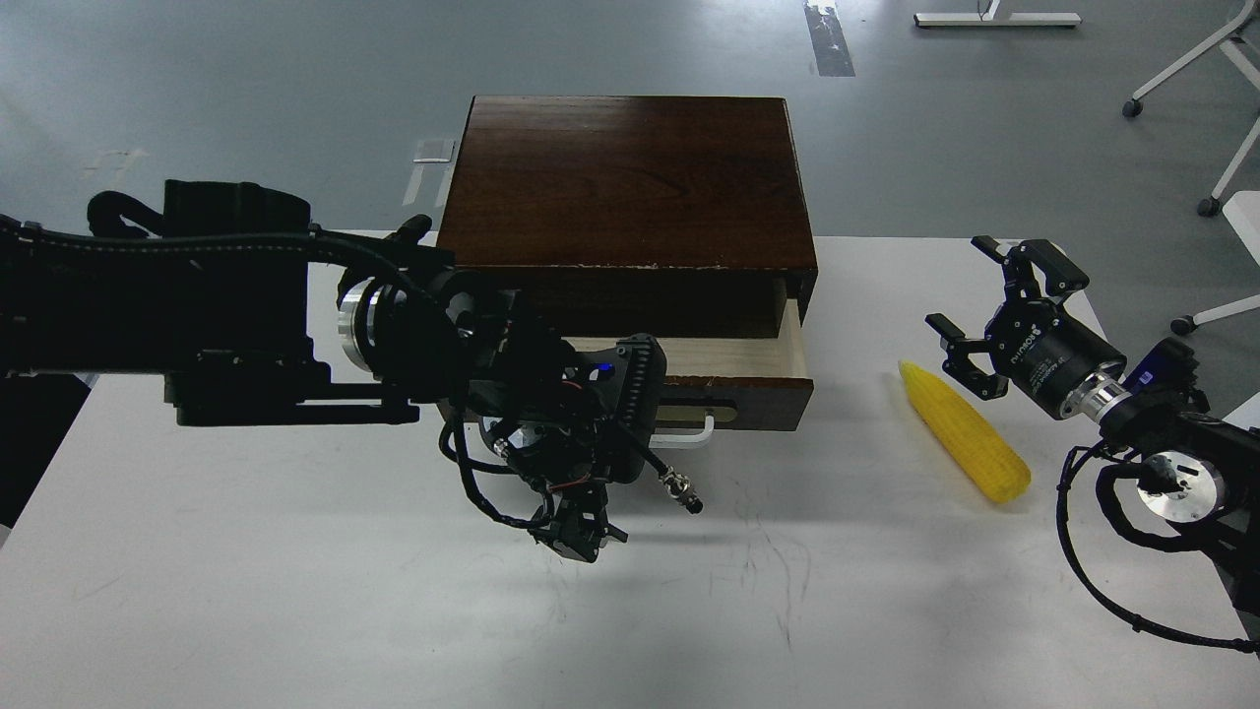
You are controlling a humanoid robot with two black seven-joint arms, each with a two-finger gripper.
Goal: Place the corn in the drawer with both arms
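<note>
Right tool (970, 320) spread apart, just beside corn (965, 431); left tool (581, 532) state unclear

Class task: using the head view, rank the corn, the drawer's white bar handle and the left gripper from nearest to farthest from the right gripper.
1. corn, just beside the right gripper, on the table.
2. white bar handle, on the drawer front, mid-table.
3. left gripper, lower, left of centre.

The left arm (295, 325) covers the left half of the drawer (758, 379) and most of its white handle (694, 433). The left gripper (581, 532) is too dark to read. The table (295, 591) runs off the bottom edge.
</note>
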